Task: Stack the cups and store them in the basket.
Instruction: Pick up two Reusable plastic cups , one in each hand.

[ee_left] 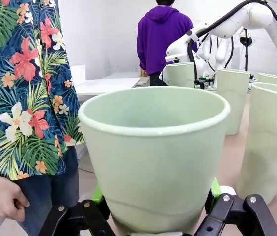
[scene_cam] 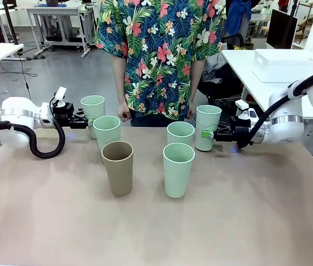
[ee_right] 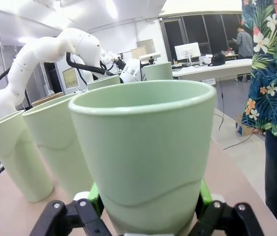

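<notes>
While both arms reach in from the sides, the left gripper (scene_cam: 89, 122) pinches the far-left mint cup (scene_cam: 92, 106) low on its wall, with its green pads (ee_left: 97, 193) pressed against either side. The right gripper (scene_cam: 207, 134) clamps the far-right mint cup (scene_cam: 208, 119) the same way. Between them on the table (scene_cam: 245, 216) stand the tan cup (scene_cam: 117, 166) and three other mint cups (scene_cam: 178, 169), all upright. The white basket (scene_cam: 287, 65) sits on a separate table behind the right arm.
</notes>
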### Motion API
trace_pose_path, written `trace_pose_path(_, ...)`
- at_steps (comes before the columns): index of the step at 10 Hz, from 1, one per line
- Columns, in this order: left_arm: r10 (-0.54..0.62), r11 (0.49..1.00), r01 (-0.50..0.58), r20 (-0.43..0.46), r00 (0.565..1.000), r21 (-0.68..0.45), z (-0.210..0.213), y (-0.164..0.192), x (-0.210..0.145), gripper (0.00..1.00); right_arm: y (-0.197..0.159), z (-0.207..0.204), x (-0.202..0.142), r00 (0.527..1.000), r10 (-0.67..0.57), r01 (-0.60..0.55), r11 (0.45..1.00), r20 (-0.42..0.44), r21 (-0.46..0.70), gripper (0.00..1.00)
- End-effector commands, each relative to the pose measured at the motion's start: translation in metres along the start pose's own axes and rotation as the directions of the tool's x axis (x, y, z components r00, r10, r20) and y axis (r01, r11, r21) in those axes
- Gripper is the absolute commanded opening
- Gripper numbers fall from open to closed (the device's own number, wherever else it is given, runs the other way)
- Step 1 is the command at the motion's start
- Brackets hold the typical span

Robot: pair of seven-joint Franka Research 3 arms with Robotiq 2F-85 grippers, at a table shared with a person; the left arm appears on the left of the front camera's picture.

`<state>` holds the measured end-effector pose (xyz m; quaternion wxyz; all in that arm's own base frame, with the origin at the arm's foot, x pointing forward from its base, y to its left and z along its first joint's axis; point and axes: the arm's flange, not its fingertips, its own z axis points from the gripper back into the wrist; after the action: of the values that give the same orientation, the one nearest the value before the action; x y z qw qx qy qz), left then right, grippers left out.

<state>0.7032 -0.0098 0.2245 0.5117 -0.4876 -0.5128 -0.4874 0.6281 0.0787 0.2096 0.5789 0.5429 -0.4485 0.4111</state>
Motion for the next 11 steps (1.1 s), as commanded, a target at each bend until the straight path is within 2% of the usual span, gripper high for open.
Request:
trace_pose_path(1,-0.061,0.998,0.060,0.058,0.996,0.031,-0.005,-0.006,0.002,0.20,-0.005,-0.006,0.003,0.996,0.086,-0.086,0.996,0.031,0.016,0.21)
trace_pose_path(2,0.000,1.000,0.000,0.000,1.000,0.000,0.000,0.000,0.000,0.20,0.000,0.000,0.000,1.000,0.000,0.000,1.000,0.000,0.000,0.21)
trace_pose_path(9,0.000,1.000,0.000,0.000,1.000,0.000,0.000,0.000,0.000,0.20,0.000,0.000,0.000,1.000,0.000,0.000,1.000,0.000,0.000,0.21)
trace_pose_path(10,-0.009,1.000,0.009,0.005,1.000,0.008,0.001,0.000,-0.001,0.86,-0.001,0.001,-0.001,1.000,0.017,-0.017,1.000,0.001,0.002,0.85)
trace_pose_path(11,-0.035,0.999,0.034,0.009,0.999,0.030,0.008,-0.006,0.023,0.86,0.013,0.004,0.022,0.998,0.065,-0.065,0.998,0.006,-0.024,0.85)
